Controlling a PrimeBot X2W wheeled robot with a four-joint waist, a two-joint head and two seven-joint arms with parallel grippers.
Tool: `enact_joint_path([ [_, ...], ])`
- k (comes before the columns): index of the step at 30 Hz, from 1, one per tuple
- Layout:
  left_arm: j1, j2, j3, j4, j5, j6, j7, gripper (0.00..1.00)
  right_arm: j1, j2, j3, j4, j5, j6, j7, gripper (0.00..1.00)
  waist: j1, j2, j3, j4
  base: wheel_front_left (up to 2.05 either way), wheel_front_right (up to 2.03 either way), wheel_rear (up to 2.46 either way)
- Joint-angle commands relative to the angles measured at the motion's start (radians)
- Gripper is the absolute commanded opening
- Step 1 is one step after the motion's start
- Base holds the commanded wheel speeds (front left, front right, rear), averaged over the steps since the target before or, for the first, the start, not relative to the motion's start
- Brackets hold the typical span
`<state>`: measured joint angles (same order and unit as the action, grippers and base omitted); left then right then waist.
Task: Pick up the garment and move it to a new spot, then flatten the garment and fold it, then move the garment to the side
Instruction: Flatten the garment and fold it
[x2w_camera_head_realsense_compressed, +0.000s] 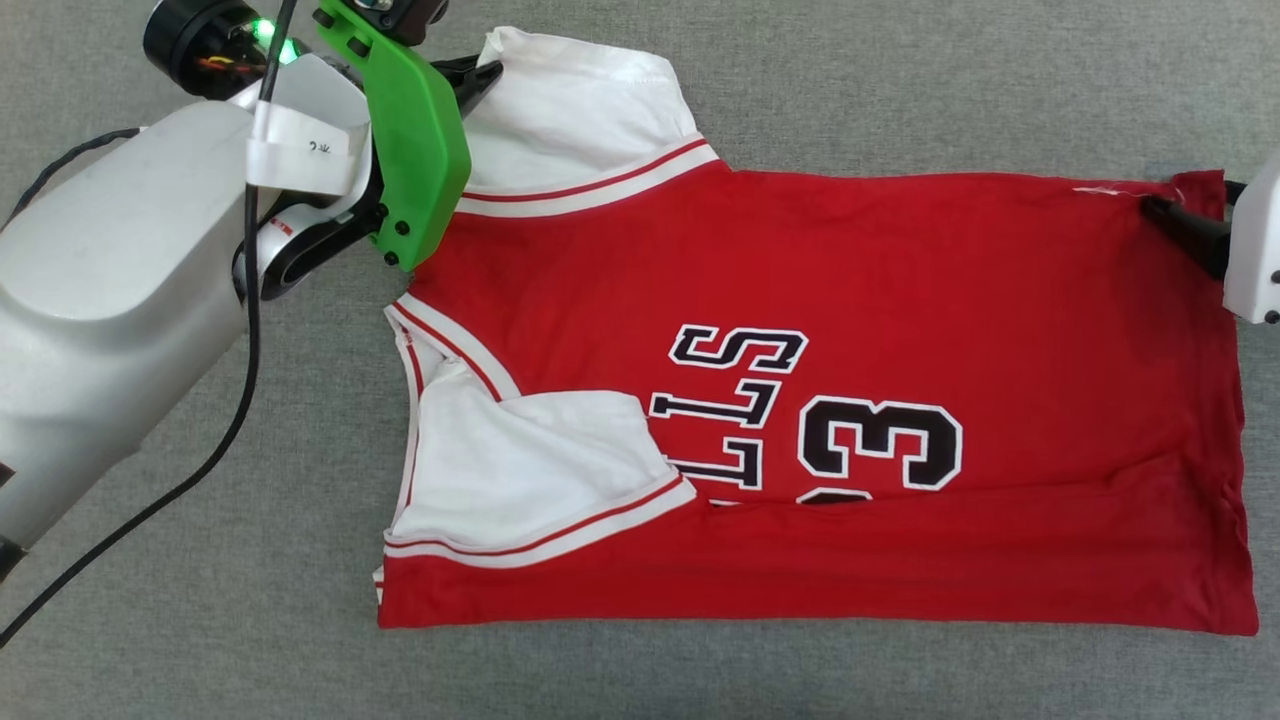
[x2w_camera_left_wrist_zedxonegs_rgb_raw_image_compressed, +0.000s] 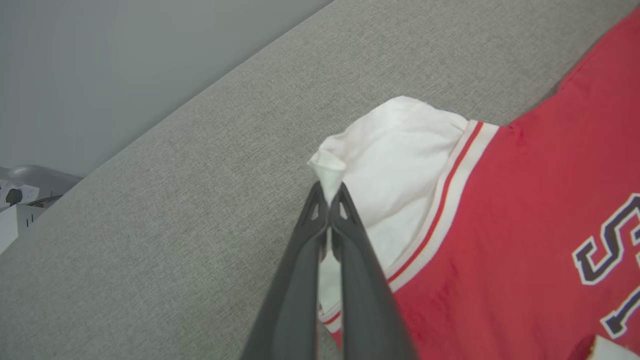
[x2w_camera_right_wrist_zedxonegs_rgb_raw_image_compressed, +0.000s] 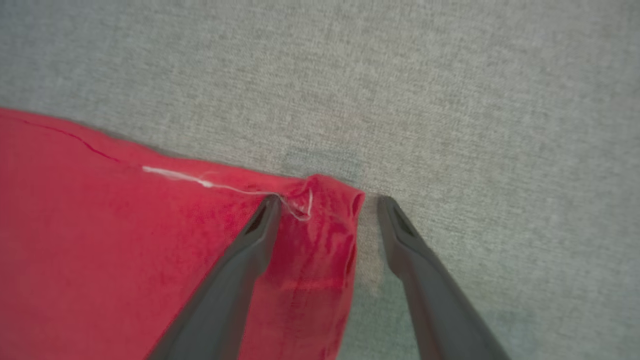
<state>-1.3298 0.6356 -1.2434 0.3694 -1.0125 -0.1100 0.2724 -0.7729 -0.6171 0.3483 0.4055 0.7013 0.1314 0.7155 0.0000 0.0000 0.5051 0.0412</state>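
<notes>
While the garment (x2w_camera_head_realsense_compressed: 800, 280) lies on the desk (x2w_camera_head_realsense_compressed: 900, 90), its far sleeve tip (x2w_camera_left_wrist_zedxonegs_rgb_raw_image_compressed: 327, 167) is pinched in the closed left claw (x2w_camera_left_wrist_zedxonegs_rgb_raw_image_compressed: 330, 197) and its far hem corner (x2w_camera_right_wrist_zedxonegs_rgb_raw_image_compressed: 342, 200) is straddled, ungripped, by the right claw (x2w_camera_right_wrist_zedxonegs_rgb_raw_image_compressed: 327, 201), spread wide; its long axis runs between them.

Premises: a robotics laboratory or test room, not a home.

Evidence:
- The work surface (x2w_camera_head_realsense_compressed: 900, 80) is a broad, flat bench covered in plain grey woven fabric.
- In the left wrist view a bare grey wall (x2w_camera_left_wrist_zedxonegs_rgb_raw_image_compressed: 100, 60) stands beyond the surface's far edge.
- Past that edge, low in the same view, sit white boxes (x2w_camera_left_wrist_zedxonegs_rgb_raw_image_compressed: 12, 220) and a pale rounded housing (x2w_camera_left_wrist_zedxonegs_rgb_raw_image_compressed: 35, 175), too small to identify.
- The robot's forearm (x2w_camera_head_realsense_compressed: 110, 300) carries a bright green bracket (x2w_camera_head_realsense_compressed: 415, 150), an exposed black cable (x2w_camera_head_realsense_compressed: 215, 450), a marked white label (x2w_camera_head_realsense_compressed: 305, 150) and a lit green indicator (x2w_camera_head_realsense_compressed: 265, 30).
- One garment (x2w_camera_head_realsense_compressed: 900, 260) lies spread on the surface.
</notes>
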Motion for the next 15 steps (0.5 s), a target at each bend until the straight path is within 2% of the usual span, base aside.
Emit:
enact_joint_path([
  [1, -0.004, 0.003, 0.004, 0.001, 0.015, 0.007, -0.009, 0.00, 0.008, 0.016, 0.026, 0.031, 0.007, -0.001, -0.003, 1.00, 0.0000, 0.0000, 0.005, 0.006, 0.00, 0.00, 0.00],
  [4, 0.001, 0.004, 0.005, 0.008, 0.011, 0.006, -0.016, 0.00, 0.020, 0.016, 0.063, 0.053, 0.031, -0.001, -0.017, 1.00, 0.0000, 0.0000, 0.004, 0.005, 0.00, 0.00, 0.00],
  [5, 0.002, 0.004, 0.005, 0.010, 0.010, 0.005, -0.018, 0.00, 0.020, 0.012, 0.071, 0.054, 0.035, -0.001, -0.031, 0.00, 0.0000, 0.0000, 0.003, 0.005, 0.00, 0.00, 0.00],
  [15, 0.070, 0.007, 0.006, 0.050, -0.018, 0.002, -0.069, 0.00, 0.014, -0.011, 0.127, 0.071, 0.073, -0.001, -0.258, 0.00, 0.0000, 0.0000, -0.091, -0.012, 0.00, 0.00, 0.00],
])
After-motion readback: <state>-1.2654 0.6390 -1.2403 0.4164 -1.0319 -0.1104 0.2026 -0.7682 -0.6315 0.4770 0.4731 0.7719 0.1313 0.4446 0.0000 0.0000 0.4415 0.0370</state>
